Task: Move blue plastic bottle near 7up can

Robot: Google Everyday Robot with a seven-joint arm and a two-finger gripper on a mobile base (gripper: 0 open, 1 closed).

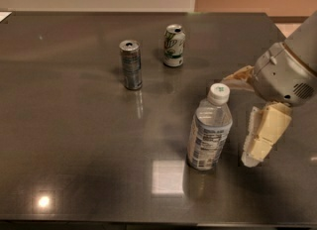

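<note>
The blue plastic bottle [209,131] stands upright on the dark table [74,140], right of centre, with its white cap on. The 7up can [174,45], short and white with green markings, stands upright at the back, well behind the bottle. My gripper [243,111] is just to the right of the bottle at about its height. It is open, with one cream finger [262,136] toward the front and the other [238,75] toward the back. It holds nothing and is apart from the bottle.
A taller slim silver-blue can [131,64] stands upright to the left of the 7up can. The table's right edge [282,35] runs behind my arm. Bright light reflections lie on the table in front of the bottle.
</note>
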